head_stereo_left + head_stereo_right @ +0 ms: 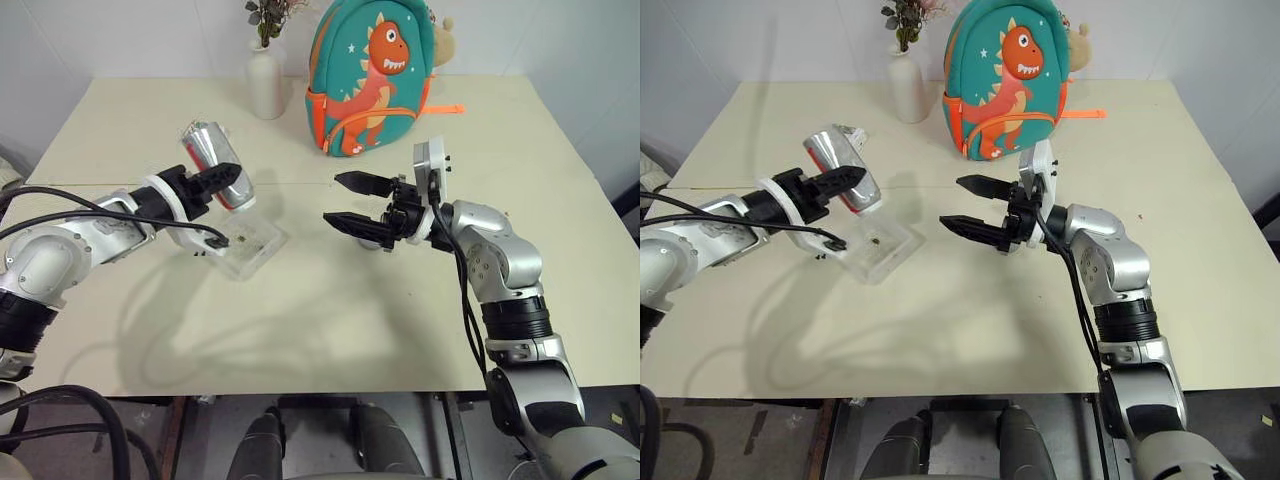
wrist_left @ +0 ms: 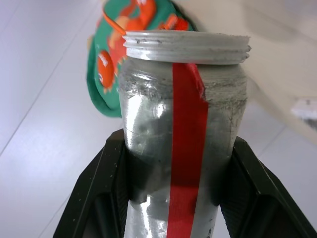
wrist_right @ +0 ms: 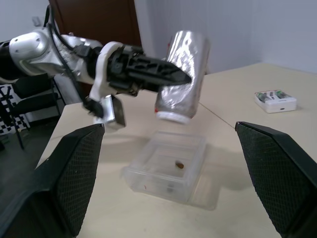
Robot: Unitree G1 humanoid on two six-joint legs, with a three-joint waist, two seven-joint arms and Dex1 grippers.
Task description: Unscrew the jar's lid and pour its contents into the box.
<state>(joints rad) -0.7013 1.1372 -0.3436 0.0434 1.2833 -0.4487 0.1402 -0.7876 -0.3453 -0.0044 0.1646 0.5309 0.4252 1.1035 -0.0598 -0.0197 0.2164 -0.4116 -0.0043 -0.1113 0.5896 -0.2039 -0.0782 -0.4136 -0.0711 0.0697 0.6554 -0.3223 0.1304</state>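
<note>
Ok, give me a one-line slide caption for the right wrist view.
Left gripper tips the open jar over the clear box, one dark bit inside.

The left gripper (image 1: 222,182) clamps the jar (image 1: 213,160) and covers the middle of its wall. In the left wrist view the jar's base is cut off by the picture's edge beneath the fingers (image 2: 101,191). The box (image 3: 168,167) lies below the jar's open mouth; one dark bit (image 3: 179,164) shows inside, too small to identify. Both right gripper fingers (image 3: 74,173) are cut off by the picture's edges in the right wrist view.
</note>
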